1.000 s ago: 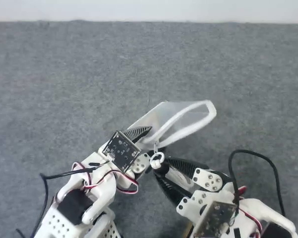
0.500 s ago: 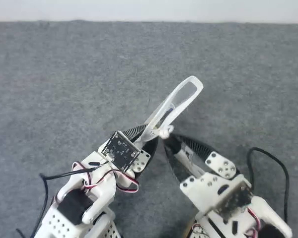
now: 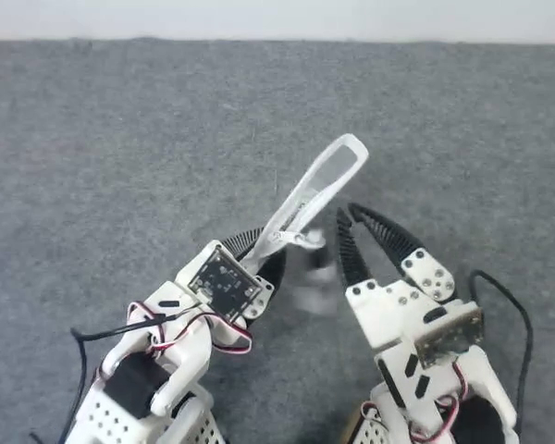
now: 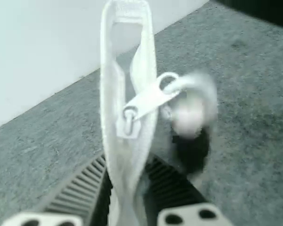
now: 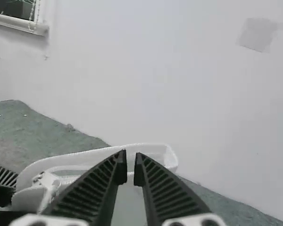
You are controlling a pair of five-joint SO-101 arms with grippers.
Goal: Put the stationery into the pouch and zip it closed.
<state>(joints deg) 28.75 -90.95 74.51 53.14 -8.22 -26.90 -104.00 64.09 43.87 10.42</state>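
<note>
It looked like a small robotics lab or a maker's test bench, set up in a plain room. The surface (image 3: pixel 120 120) was covered in grey, felt-like carpet and ran back to a bare white wall (image 5: pixel 155 70). The left arm (image 3: pixel 157 370) and right arm (image 3: pixel 425 351) were built of white printed parts, with a bare circuit board (image 3: pixel 224 279) and loose wires (image 3: pixel 208 335) showing. A window frame (image 5: pixel 19 23) sat high on the wall.
</note>
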